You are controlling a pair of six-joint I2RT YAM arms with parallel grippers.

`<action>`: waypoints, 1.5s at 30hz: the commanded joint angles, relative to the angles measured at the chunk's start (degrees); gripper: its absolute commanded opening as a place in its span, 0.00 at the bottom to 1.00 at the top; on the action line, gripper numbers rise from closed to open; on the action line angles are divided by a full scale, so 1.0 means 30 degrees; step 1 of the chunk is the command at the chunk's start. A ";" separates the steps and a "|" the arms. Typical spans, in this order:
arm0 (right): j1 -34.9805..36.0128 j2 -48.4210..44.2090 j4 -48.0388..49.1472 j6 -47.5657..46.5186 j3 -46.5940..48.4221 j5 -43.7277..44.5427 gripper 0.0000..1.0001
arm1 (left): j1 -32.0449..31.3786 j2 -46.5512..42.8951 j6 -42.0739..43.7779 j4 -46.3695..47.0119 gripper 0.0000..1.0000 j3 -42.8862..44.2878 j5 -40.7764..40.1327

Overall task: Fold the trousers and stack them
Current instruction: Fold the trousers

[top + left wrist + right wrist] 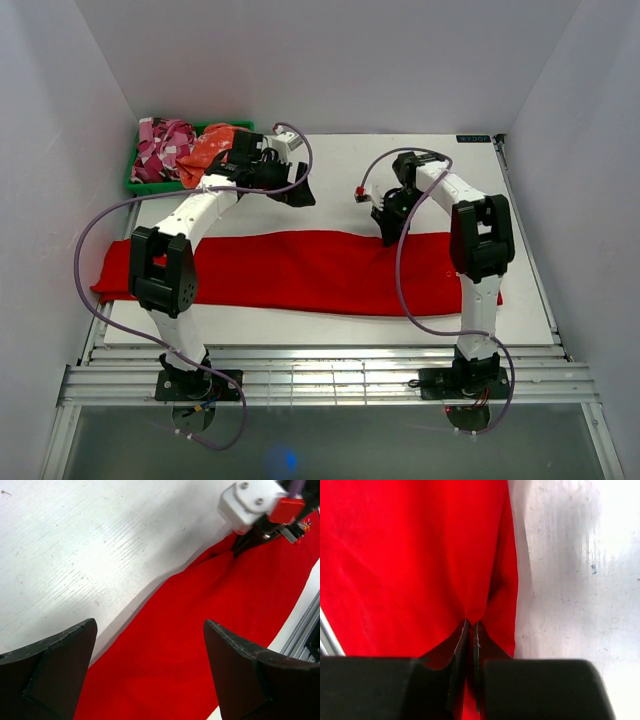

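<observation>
Right jaws: closed, pinching a small pucker of cloth at the 12 o'clock edge of the trousers (pixel 395 555). Folds run up from the pinch in the right wrist view. Bare table (pixel 570 580) lies just beside it at 3 o'clock.

Left jaws: spread wide, nothing between them, held above the table (pixel 75 540) where the red edge of the trousers (pixel 225 610) meets white board.

Right arm (pixel 480 240): base at 5 o'clock. The lower link rises to an elbow over the 3 o'clock end of the cloth. The forearm runs toward 11 o'clock and the wrist is bent down, so the jaws point down onto the trousers' far edge, a little right of centre.

Left arm (pixel 200 215): base at 7 o'clock. The elbow sits over the 9 o'clock end of the cloth and the forearm reaches toward 1 o'clock. The wrist is beyond the trousers' far edge, near the bin.

Trousers (pixel 300 270): one long red band lying flat across the table (pixel 340 170) from 9 to 3 o'clock, in the middle and near part. The 9 o'clock end reaches the table's edge.

Green bin (pixel 135 185) at 10 o'clock, off the far left corner. It holds a pink-and-white patterned garment (pixel 165 140) and an orange one (pixel 210 145). A purple cable (pixel 90 250) loops out from the left arm.
</observation>
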 commanded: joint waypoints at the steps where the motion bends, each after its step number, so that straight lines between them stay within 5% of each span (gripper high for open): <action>1: 0.0675 -0.3660 0.1176 0.0603 -0.1285 0.0460 0.08 | -0.0058 -0.0783 -0.0360 0.0652 0.98 -0.1007 0.0249; 3: 0.1346 -0.6233 0.3106 0.1220 -0.4083 0.1629 0.08 | 0.0000 -0.1629 -0.0389 0.1911 0.97 -0.2321 0.0597; 8: 0.3105 -1.1370 1.0870 0.1984 -1.1095 0.5841 0.08 | 0.0000 -0.1490 0.0223 0.1684 0.73 -0.2506 0.1769; 17: 0.7206 -1.6591 1.8638 0.0666 -2.0003 1.2581 0.08 | -0.0993 -0.0846 0.2304 0.2239 0.78 -0.3093 0.3705; 28: 1.0050 -1.7763 2.4264 -0.0797 -2.3145 1.6370 0.08 | -0.3864 0.3957 -0.1378 0.2237 0.80 0.0362 0.3386; 34: 1.0637 -1.8291 2.4678 -0.1501 -2.3848 1.7015 0.08 | -0.4277 0.5278 -0.3286 0.1623 0.70 0.0866 0.5605; 38: 1.0813 -1.8613 2.4678 -0.1648 -2.4083 1.7103 0.08 | -0.4277 0.5250 -0.4576 0.2263 0.52 -0.0100 0.7510; 39: 1.0900 -1.8672 2.4533 -0.1649 -2.4142 1.7132 0.11 | -0.4277 0.5221 -0.5042 0.2586 0.35 -0.0248 0.7949; 41: 1.0872 -1.8614 2.4212 -0.1474 -2.4084 1.7568 0.28 | -0.4248 0.4843 -0.5193 0.3433 0.20 -0.0482 0.8772; 42: 1.0756 -1.8672 2.3949 -0.1386 -2.4113 1.7688 0.54 | -0.4219 0.4579 -0.5426 0.4019 0.13 -0.0745 0.8947; 43: 1.0668 -1.8789 2.3888 -0.1211 -2.4200 1.7892 0.68 | -0.4131 0.4170 -0.5544 0.4721 0.02 -0.1037 0.9007; 45: 1.0201 -1.9458 2.3334 -0.1005 -2.4405 1.7953 0.97 | -0.4043 0.3114 -0.5691 0.6247 0.00 -0.1914 0.8687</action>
